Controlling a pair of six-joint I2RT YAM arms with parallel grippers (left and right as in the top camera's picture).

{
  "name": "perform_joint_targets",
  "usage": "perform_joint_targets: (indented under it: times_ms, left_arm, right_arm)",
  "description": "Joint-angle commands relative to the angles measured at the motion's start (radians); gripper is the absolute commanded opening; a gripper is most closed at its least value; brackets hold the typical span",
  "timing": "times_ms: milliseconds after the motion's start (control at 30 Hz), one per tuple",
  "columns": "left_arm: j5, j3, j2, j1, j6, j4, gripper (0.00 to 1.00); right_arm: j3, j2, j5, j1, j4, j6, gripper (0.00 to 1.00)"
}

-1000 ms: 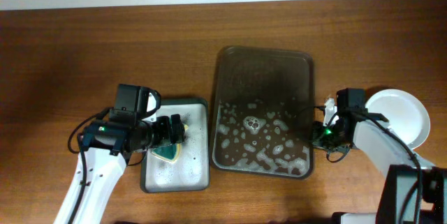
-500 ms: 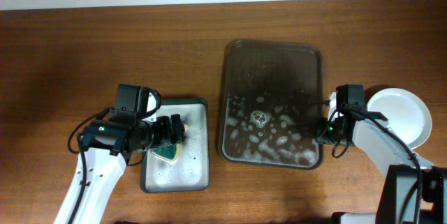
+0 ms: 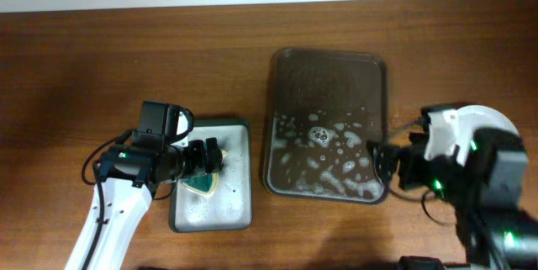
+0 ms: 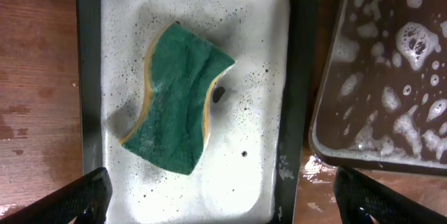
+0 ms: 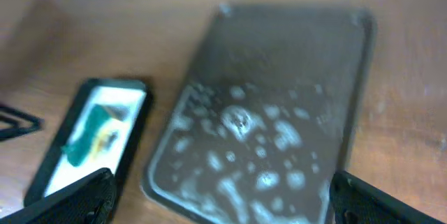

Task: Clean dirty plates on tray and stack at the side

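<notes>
The dark brown tray [image 3: 328,76] lies in the middle of the table, holding soapy water and foam and no plates. A white plate [image 3: 486,115] shows at the right edge, mostly hidden under my right arm. My right gripper [image 3: 382,166] hangs open just off the tray's near right corner, holding nothing. In the blurred right wrist view the tray [image 5: 279,70] lies ahead of the open right gripper [image 5: 227,199]. My left gripper [image 4: 230,199] is open above the green-yellow sponge [image 4: 178,105], not touching it.
The sponge lies in a smaller grey tray [image 4: 89,77] with a wet white bottom, left of the brown tray [image 4: 377,77]. In the overhead view this grey tray [image 3: 239,211] sits under my left gripper [image 3: 214,157]. Water spots wet the wood between the trays.
The brown tray slid to the right and settled flat. My right gripper then opened, let go of the tray's rim and pulled back and up. The left arm stayed still.
</notes>
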Motion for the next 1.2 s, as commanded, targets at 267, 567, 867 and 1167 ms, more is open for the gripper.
perform_joint_targets:
  times_ms: [267,567,867,1167]
  left_arm:
    - [0.007,0.005,-0.015,0.006,0.002,0.001,0.99]
    - [0.007,0.005,-0.015,0.006,0.002,0.001,1.00]
    - [0.007,0.005,-0.015,0.006,0.002,0.001,1.00]
    - [0.007,0.005,-0.015,0.006,0.002,0.001,0.99]
  right_arm:
    - [-0.005,-0.246,0.150,0.063,0.008,-0.035,0.99]
    - [-0.557,-0.580,0.485,0.266,0.386,-0.035,0.99]
    - [-0.927,-0.740,0.488,0.265,0.818,-0.035,0.99]
    - [-0.941,-0.740,0.488,0.265,0.809,-0.035,0.99]
